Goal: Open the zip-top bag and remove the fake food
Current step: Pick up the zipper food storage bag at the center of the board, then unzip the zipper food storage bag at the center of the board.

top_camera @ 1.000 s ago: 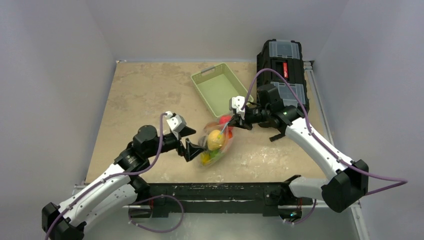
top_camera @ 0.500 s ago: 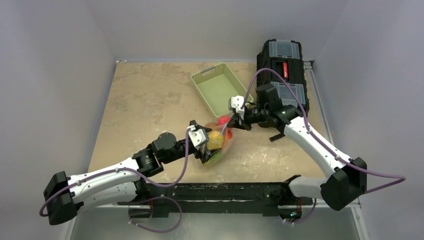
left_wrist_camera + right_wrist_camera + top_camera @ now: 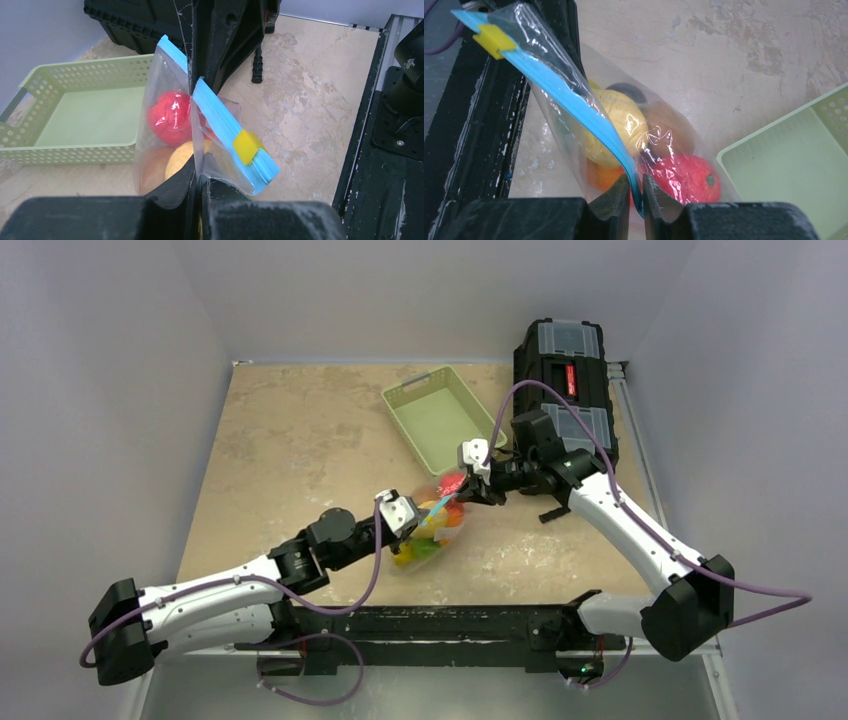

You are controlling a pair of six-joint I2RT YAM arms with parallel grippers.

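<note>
I noted the zip-top bag (image 3: pixel 220 172) as clear plastic, its zip strip (image 3: pixel 220 117) teal-blue with 1 yellow slider (image 3: pixel 247 145). The fake food (image 3: pixel 621 122) inside read red, yellow and orange to me. The basket (image 3: pixel 85 75) was pale green, walls dotted with small holes. The table (image 3: pixel 290 430) was mottled beige; the toolbox (image 3: pixel 565 365) black with grey lids.

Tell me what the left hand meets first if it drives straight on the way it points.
The bag, pinched in the left hand itself; right behind it, probably the right hand, gripping the same bag head-on.
</note>
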